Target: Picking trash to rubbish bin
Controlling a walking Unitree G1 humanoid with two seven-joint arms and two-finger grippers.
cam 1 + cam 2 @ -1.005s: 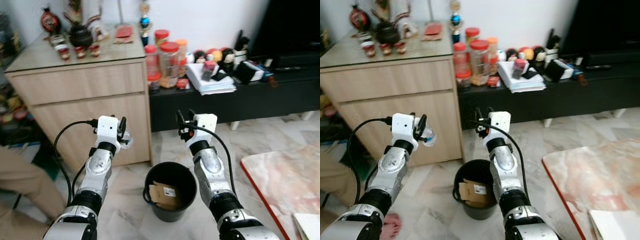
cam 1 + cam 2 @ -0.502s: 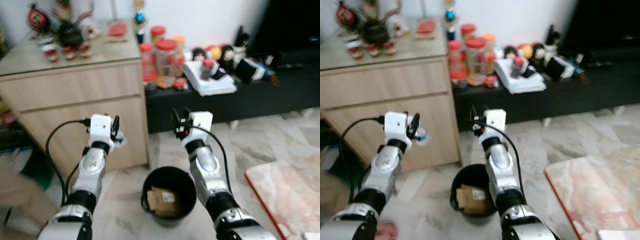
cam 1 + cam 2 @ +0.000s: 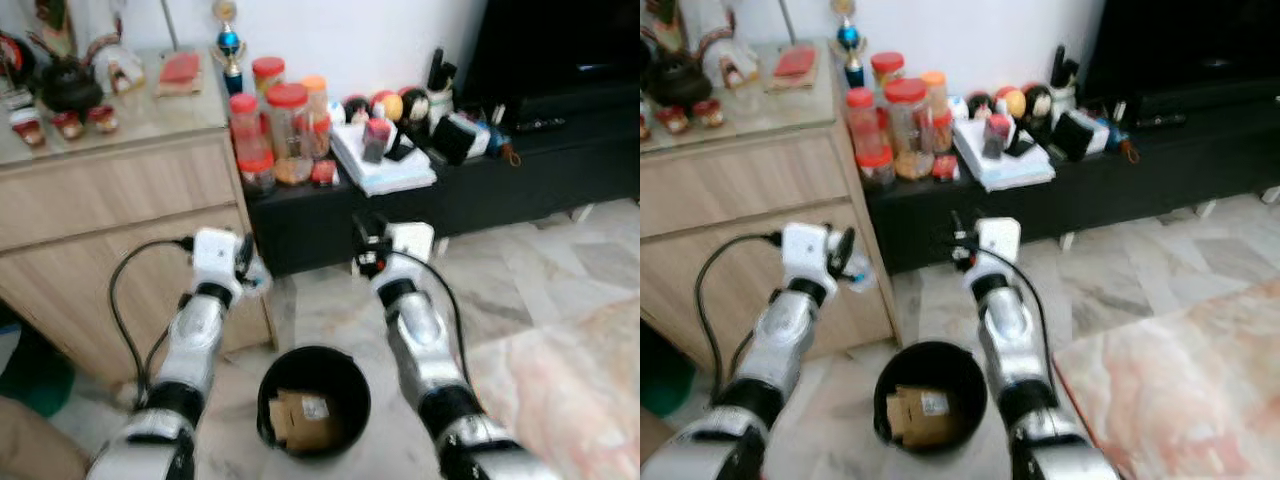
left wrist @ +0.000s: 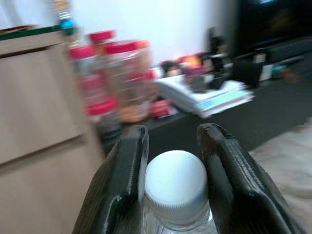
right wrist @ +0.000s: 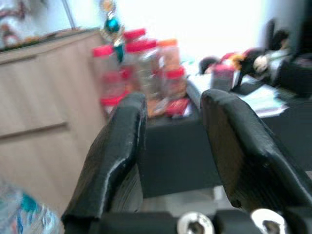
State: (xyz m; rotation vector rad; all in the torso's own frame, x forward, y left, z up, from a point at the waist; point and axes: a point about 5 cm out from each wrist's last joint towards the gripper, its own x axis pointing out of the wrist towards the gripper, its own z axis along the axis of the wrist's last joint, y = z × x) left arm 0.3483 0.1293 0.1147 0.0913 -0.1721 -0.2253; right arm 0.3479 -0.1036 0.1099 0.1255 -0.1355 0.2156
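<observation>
A black rubbish bin stands on the marble floor between my two arms, with a piece of brown cardboard inside. My left gripper is held up to the left of and above the bin, shut on a clear plastic bottle with a white cap. The bottle juts out beside the fingers. To the right of and above the bin, my right gripper is raised and open, with nothing between its fingers.
A wooden cabinet with ornaments stands at the left. A low black bench along the wall carries red-lidded jars, papers and small items. A pinkish rug lies at the right. A person's leg shows at the bottom left corner.
The camera has shifted, so the bench and jars sit further left and the bin lower. Both arms keep their raised poses, the left still gripping the bottle.
</observation>
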